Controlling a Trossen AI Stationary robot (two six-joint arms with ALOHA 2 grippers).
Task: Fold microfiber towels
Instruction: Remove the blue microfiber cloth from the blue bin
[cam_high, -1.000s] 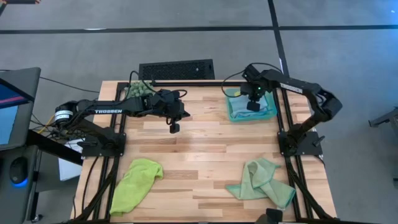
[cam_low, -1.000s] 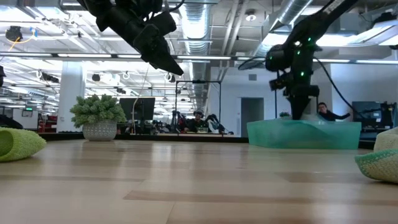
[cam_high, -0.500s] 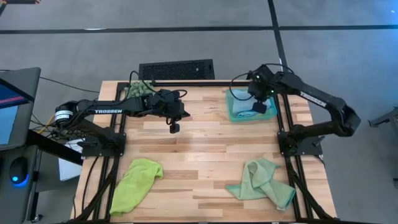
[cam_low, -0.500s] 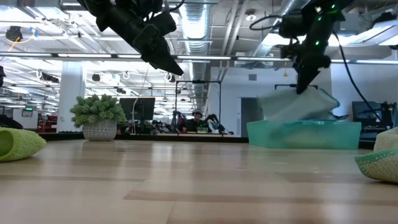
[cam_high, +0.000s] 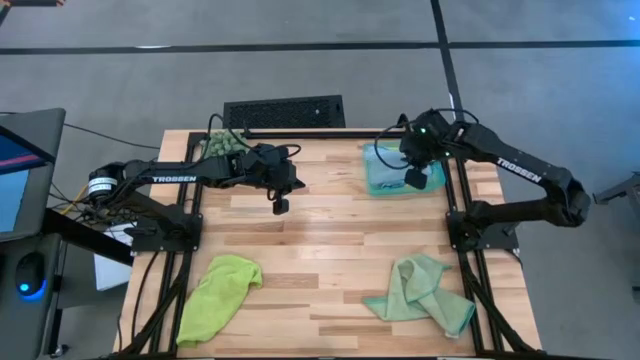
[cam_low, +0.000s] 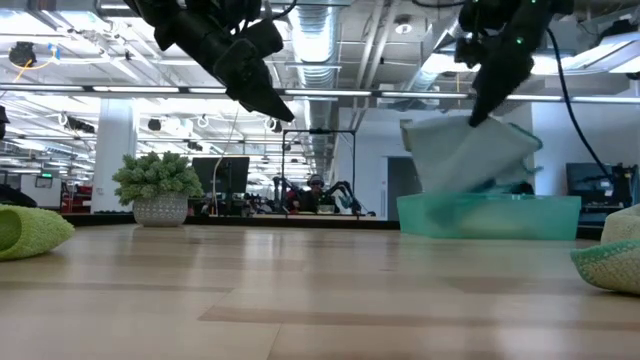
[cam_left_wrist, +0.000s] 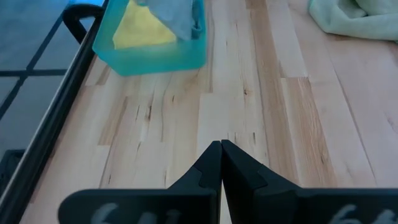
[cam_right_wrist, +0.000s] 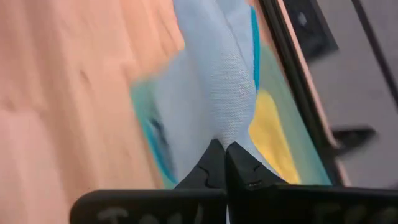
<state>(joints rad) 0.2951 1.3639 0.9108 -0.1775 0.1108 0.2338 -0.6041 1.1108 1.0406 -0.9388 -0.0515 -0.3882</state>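
Over the table's far right corner, the right gripper (cam_high: 414, 177), pinched shut on the light blue towel (cam_low: 470, 155), lifts it above the teal tray (cam_low: 490, 216); open tabletop lies leftward.

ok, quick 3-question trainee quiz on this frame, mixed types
1. True or false: the right claw is shut on the light blue towel, lifting it from the teal tray.
2. Which towel remains in the tray? A) yellow towel B) lime green towel C) sage green towel
3. Fill in: the left claw hangs shut over ____ wood.

Key: 1 true; 2 A; 3 bare
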